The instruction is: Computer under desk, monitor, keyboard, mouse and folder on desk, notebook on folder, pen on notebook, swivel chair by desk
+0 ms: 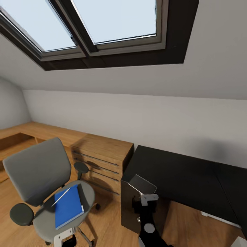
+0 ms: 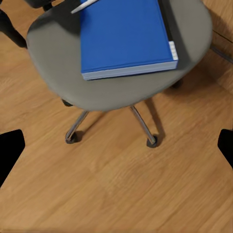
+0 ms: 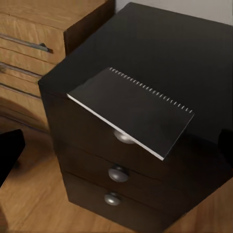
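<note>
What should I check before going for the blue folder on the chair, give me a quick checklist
1. Folder flat on the swivel chair seat: ok.
2. Folder top clear: not ok, pen lies across its corner.
3. Left gripper open: ok, both fingers wide apart.
4. Desk space free for the folder: ok.
5. Notebook secure: not ok, overhangs the desk edge above the drawers.
6. Right gripper state: cannot tell.

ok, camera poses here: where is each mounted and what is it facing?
Head: high, facing chair, black desk, skylight; right arm shows.
Left wrist: looks down on chair seat, blue folder; dark jaw tips at edges.
Right wrist: looks down at notebook overhanging the desk's drawers.
Shared: folder, head and left wrist.
</note>
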Tool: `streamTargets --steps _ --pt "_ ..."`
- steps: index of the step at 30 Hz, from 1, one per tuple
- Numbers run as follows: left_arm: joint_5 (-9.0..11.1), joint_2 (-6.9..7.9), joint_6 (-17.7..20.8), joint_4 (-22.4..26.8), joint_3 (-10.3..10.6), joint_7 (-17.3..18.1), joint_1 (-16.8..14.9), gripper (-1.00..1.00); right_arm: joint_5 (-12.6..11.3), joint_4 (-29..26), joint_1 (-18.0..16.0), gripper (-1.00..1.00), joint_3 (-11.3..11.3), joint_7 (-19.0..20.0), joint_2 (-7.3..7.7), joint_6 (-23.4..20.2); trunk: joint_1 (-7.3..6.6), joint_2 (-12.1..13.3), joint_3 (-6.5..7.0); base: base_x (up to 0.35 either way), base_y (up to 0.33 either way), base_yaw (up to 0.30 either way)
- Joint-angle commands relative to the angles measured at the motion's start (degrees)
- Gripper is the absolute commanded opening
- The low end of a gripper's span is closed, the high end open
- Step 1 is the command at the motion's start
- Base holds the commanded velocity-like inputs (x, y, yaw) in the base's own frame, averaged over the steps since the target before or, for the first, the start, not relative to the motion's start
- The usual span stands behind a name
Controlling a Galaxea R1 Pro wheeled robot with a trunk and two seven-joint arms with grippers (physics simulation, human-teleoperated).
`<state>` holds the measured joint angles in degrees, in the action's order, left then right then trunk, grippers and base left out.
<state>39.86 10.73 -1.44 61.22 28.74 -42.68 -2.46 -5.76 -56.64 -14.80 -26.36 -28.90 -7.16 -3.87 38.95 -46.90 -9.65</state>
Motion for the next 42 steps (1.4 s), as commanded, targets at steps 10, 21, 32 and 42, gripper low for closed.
streamTargets --steps 10,21,32,42 --pt "0.5 0.02 -2.2 -1.2 0.4 -0.4 -0.1 1.0 -0.3 12.1 -0.2 1.0 -1.7 -1.3 -2.84 10.6 0.01 -0.1 -0.71 0.0 0.0 0.222" --pt "0.3 -1.09 -2.8 -3.2 0.4 -0.4 -0.1 1.0 -10.4 40.4 -0.5 1.0 -1.2 10.4 -2.84 35.7 0.01 -0.1 -1.42 0.0 0.0 0.21" --pt "0.1 -2.52 -3.5 -5.8 0.7 -0.3 -0.1 1.0 -18.4 44.1 -0.5 1.0 -1.1 14.0 -2.84 36.7 0.01 -0.1 -2.3 0.0 0.0 0.094" --pt "0.0 -3.33 -3.5 -7.9 0.6 -0.3 -0.1 1.0 -18.5 44.3 -0.5 1.0 -1.3 14.6 -2.84 40.7 0.01 -0.1 -2.72 0.0 0.0 0.002"
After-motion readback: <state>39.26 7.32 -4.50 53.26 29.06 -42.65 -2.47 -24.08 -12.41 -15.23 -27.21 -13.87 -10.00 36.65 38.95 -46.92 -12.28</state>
